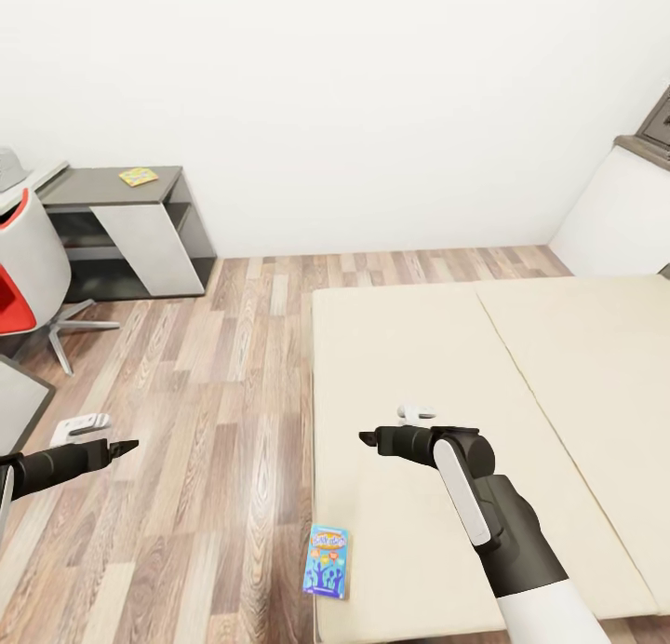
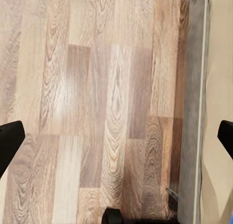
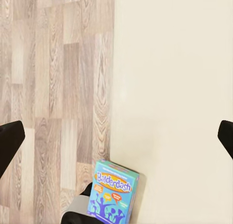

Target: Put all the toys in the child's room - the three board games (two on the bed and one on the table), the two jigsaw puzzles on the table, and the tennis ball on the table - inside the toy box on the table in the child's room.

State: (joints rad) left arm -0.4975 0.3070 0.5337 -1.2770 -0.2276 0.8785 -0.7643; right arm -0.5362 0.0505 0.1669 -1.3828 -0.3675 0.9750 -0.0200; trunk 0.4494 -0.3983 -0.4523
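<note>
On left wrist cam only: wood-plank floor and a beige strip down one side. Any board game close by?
Observer: Yes. A light blue printed board game box lies flat at the near corner of the beige mattress, right by the edge next to the floor.
Operator: Which arm is nearer to it?
Observer: The right gripper. It hangs over the mattress just beyond the box, jaws open.
Operator: Anything else toy-like around?
Observer: A small flat yellow item lies on the dark grey side cabinet by the far wall. It is too small to identify.

Light blue board game (image 1: 327, 560) flat at bed (image 1: 484, 421) edge, possibly overhanging
</note>
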